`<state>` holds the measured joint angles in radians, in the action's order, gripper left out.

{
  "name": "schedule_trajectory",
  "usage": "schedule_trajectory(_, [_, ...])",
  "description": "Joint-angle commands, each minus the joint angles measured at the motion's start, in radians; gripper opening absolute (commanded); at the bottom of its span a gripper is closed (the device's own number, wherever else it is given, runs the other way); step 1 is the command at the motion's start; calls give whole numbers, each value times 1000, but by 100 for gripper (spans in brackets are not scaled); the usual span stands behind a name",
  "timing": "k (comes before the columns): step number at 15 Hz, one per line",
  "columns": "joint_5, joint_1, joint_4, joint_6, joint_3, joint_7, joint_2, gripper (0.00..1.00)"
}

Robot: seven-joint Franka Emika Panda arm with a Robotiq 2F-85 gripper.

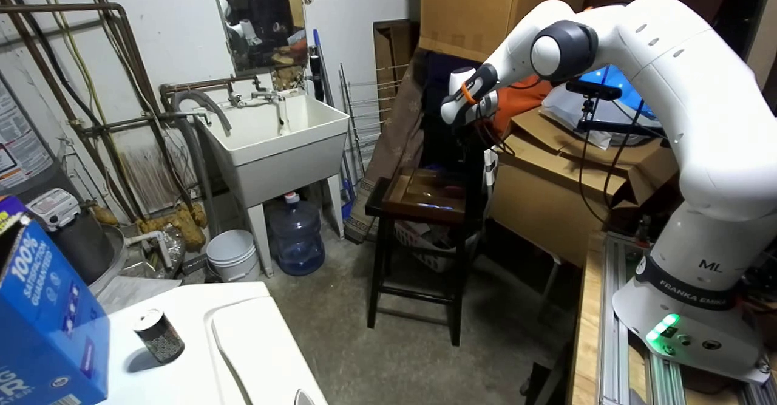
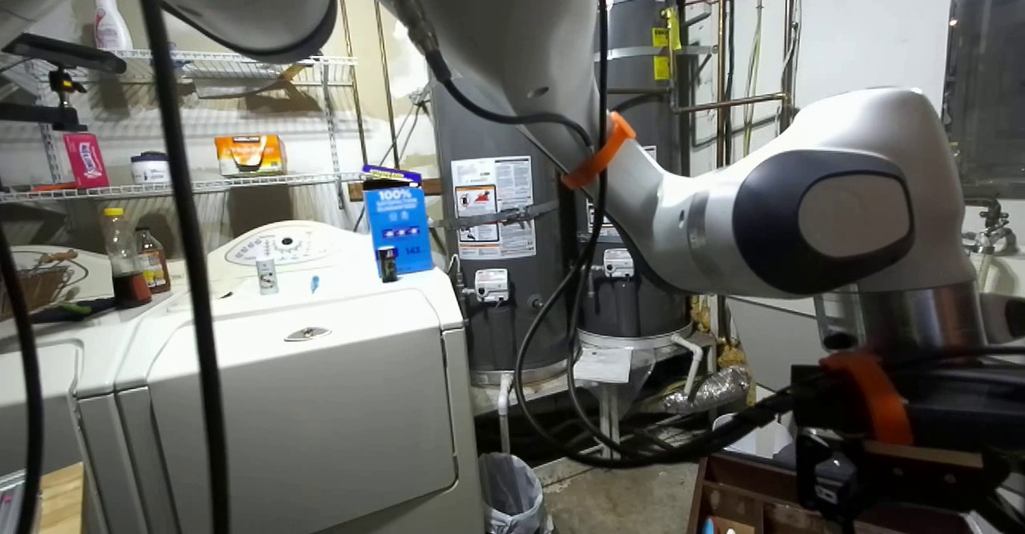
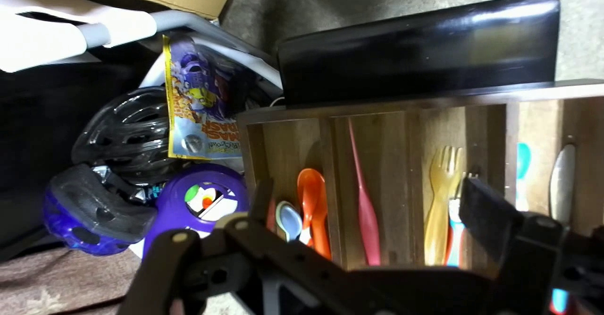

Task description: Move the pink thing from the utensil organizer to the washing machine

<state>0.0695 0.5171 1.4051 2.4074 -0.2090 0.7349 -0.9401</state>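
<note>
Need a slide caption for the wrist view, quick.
Open gripper above the utensil organizer, the pink thing and yellow fork lying apart inside it.

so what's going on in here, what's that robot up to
A robot arm holds its open gripper above a wooden utensil organizer, with nothing in its grasp. A pink utensil lies inside, not yet picked up. It is meant for the washing machine, which has a blue box and a dark can on top.
</note>
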Motion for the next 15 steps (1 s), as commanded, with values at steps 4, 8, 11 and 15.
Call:
schedule_trajectory(4, [11, 58, -124, 9, 56, 2, -102, 100])
schedule_trajectory(8, [8, 53, -172, 29, 47, 0, -143, 100])
schedule_trajectory(11, [16, 63, -242, 64, 70, -3, -207, 100])
schedule_trajectory(15, [0, 81, -310, 122, 85, -16, -270, 100])
